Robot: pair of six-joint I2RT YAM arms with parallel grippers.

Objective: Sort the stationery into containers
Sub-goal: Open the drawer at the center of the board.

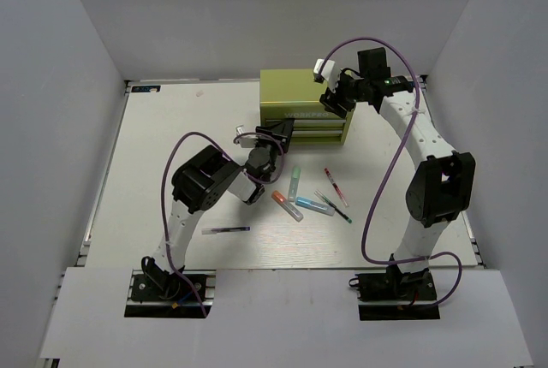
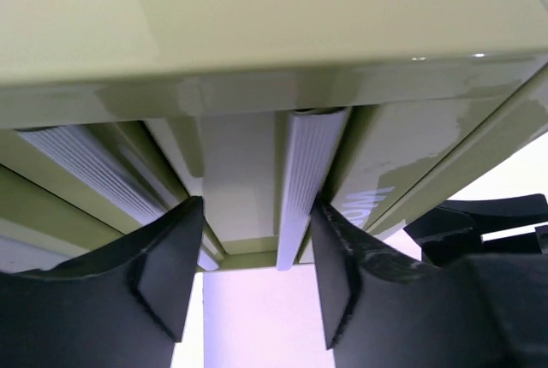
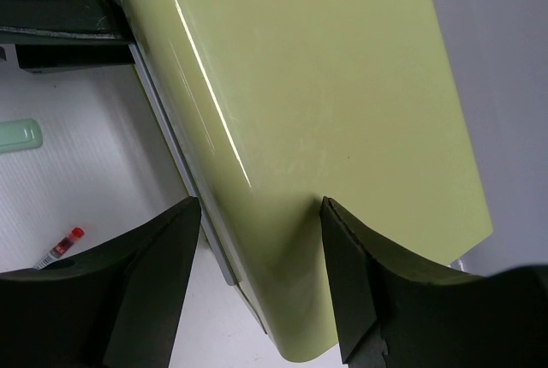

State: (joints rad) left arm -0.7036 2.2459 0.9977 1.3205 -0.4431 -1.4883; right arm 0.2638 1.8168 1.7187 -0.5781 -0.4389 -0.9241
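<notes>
The yellow-green tool chest [image 1: 301, 94] stands at the back middle of the table. My left gripper [image 1: 279, 135] is open at the chest's front left; in the left wrist view [image 2: 257, 274] its jaws straddle a ribbed silver drawer handle [image 2: 305, 180], which lies against the right finger [image 2: 338, 274]. My right gripper [image 1: 336, 99] is open over the chest's right front corner [image 3: 325, 111], its jaws [image 3: 261, 278] either side of that edge. On the table lie a teal-capped marker [image 1: 295, 181], an orange-capped marker [image 1: 287, 205], a blue-capped marker [image 1: 313, 206], a red pen [image 1: 336, 186], a green pen [image 1: 336, 208] and a dark-blue pen [image 1: 226, 230].
Grey walls close in the table on the left, back and right. The right wrist view shows a red pen tip [image 3: 65, 243], a teal marker end [image 3: 19, 135] and the black left gripper [image 3: 60, 26]. Purple cables loop over both arms.
</notes>
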